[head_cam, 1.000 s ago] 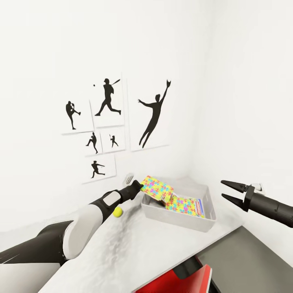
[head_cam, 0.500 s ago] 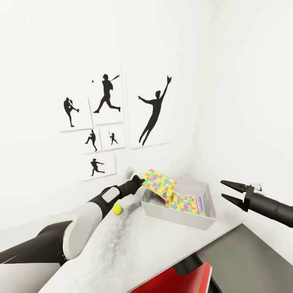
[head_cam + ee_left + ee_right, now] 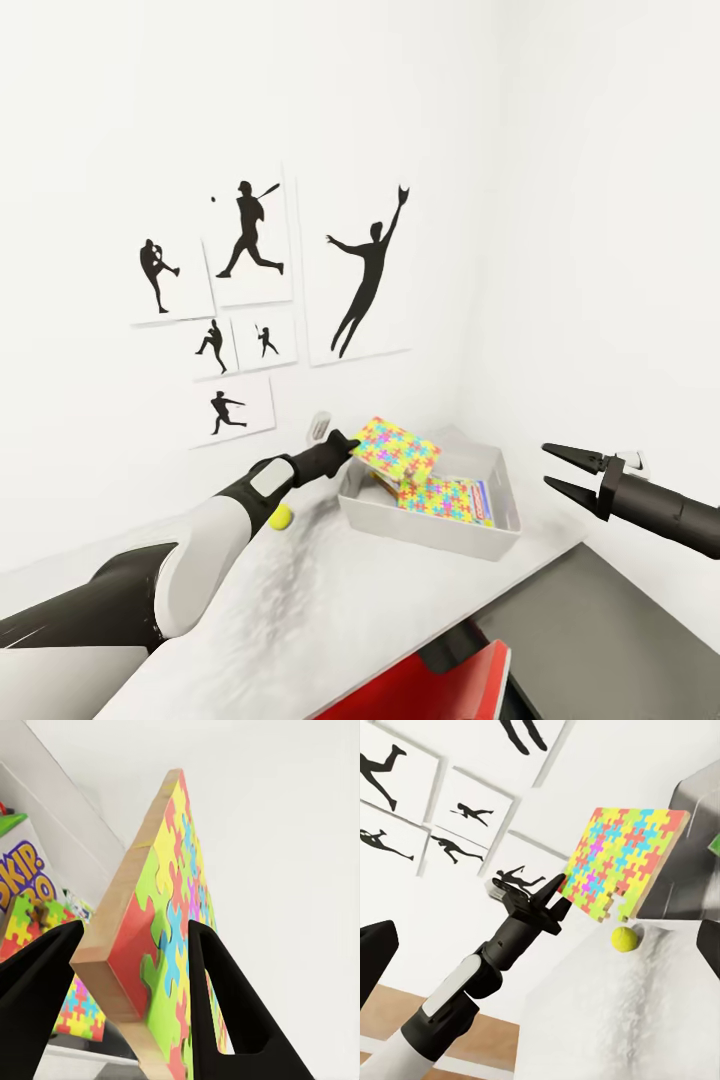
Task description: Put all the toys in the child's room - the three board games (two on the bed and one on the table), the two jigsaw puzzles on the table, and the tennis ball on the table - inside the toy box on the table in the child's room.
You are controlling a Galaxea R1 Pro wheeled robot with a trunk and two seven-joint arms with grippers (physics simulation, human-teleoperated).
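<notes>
Head view: corner of a white room, pale grey surface (image 3: 330, 620) running toward the far wall, toy box near the far right end.
Toy box (image 3: 420, 525): light grey open bin, resting on the surface against the corner.
Contents, puzzle: one jigsaw puzzle (image 3: 440, 497) lying flat inside the bin.
Contents, board game: a printed cover with a red-and-blue edge (image 3: 484, 503) shows beneath that puzzle; left wrist view reads "SKIP-BO" (image 3: 19, 874) on a box in the bin. How many games lie inside, cannot tell.
Second jigsaw puzzle (image 3: 397, 448): held tilted over the bin's left rim, not yet released.
Left claw (image 3: 345, 446): fingers closed on the edge of the second jigsaw puzzle; left wrist view shows both dark fingers clamping the board's thick edge (image 3: 124, 960).
Right claw (image 3: 556, 470): fingers spread apart, holding nothing, hovering right of the bin and well apart from it.
Tennis ball (image 3: 281, 516): on the surface, left of the bin, partly hidden by the left forearm; plain in right wrist view (image 3: 624, 939), below the raised puzzle.
Done, by judgement: one puzzle and at least one board game stowed.
In hand: second puzzle, awaiting release into the bin.
Left, by judgement: tennis ball; possibly further board games, unconfirmed.
Other: baseball silhouette prints (image 3: 250, 240) on the far wall.
</notes>
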